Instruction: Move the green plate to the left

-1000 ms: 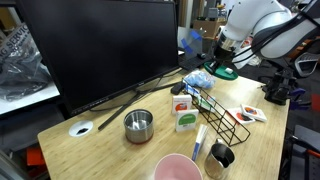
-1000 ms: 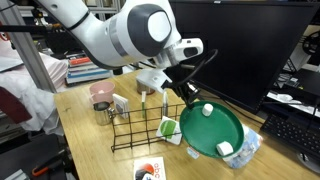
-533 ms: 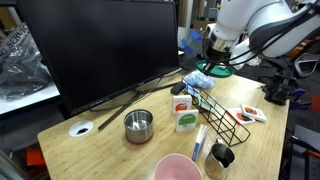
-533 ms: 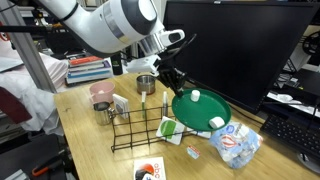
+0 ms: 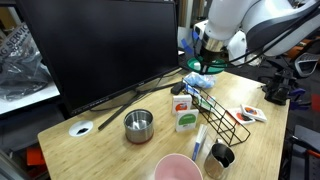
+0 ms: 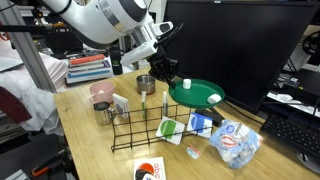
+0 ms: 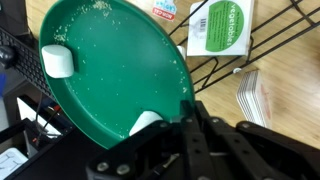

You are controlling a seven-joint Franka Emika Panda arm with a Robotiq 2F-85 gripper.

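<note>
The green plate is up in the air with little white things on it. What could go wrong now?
1. The tool pinches the round bright green plastic plate only at its rim, so it might tip or slip out.
2. The two small white pieces lie loose on the plate and could slide off if it tilts.
3. The black wire rack stands close by, so the plate might bump it while moving.

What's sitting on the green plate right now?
Two small white pieces lie on the green plate, one near each end. The gripper covers the rim where it grips, so that patch is hidden.
</note>
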